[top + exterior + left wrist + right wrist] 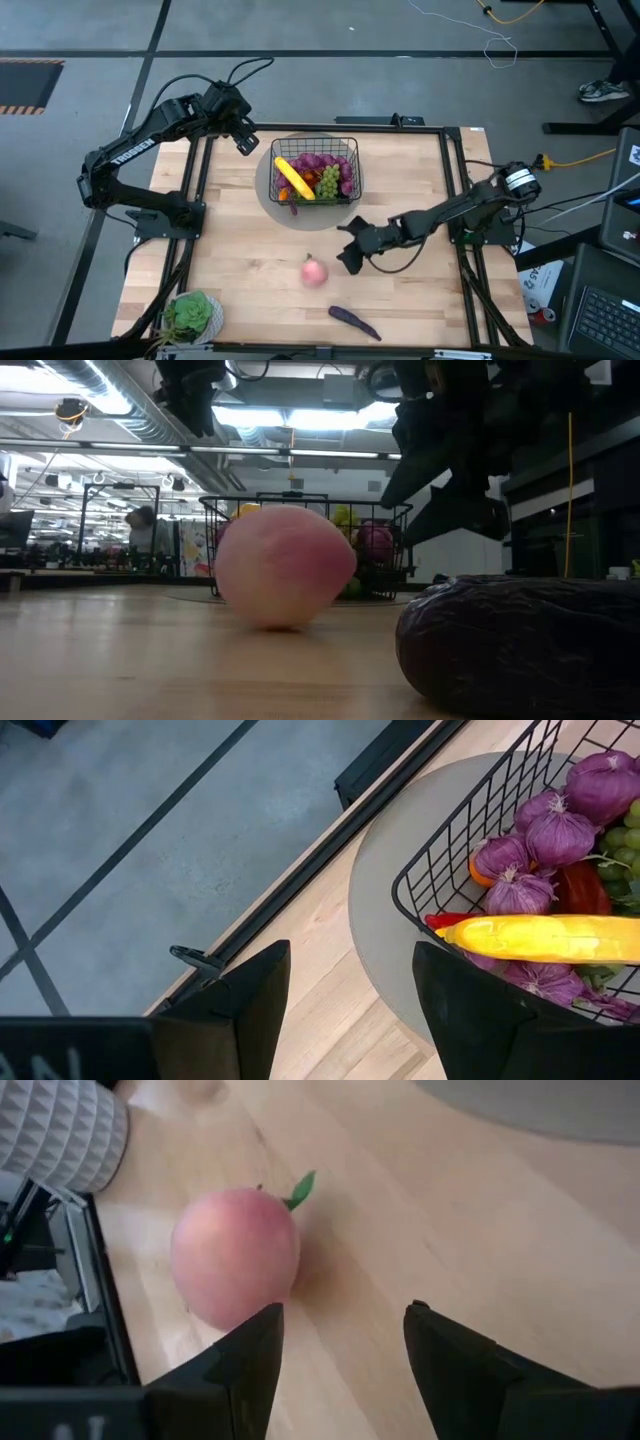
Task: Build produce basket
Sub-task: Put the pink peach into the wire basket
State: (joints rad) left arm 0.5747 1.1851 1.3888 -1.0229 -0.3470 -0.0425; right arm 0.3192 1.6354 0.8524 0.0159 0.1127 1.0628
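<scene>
Nearest the table's front edge lies the purple eggplant (pixel 354 321), with the potted plant (pixel 190 314) at the front left corner; neither is touched. Just behind, the pink peach (pixel 314 271) rests on the bare wood. The right gripper (pixel 350 247) hovers just beside the peach, fingers spread and empty. Farther back, the black wire basket (pixel 352 150) sits on the round grey disc (pixel 268 190), already holding the yellow banana (pixel 293 178), purple garlic-like bulbs (pixel 318 162), green grapes (pixel 328 182) and a red piece. The left gripper (pixel 245 138) waits at the basket's far left corner, fingers apart, holding nothing.

Judged progress: mostly filled; peach and eggplant remain.

The right wrist view clearly shows the peach's green leaf (pixel 301 1187); the left wrist view resolves the bulbs; the low view shows the peach standing clear of the basket.
</scene>
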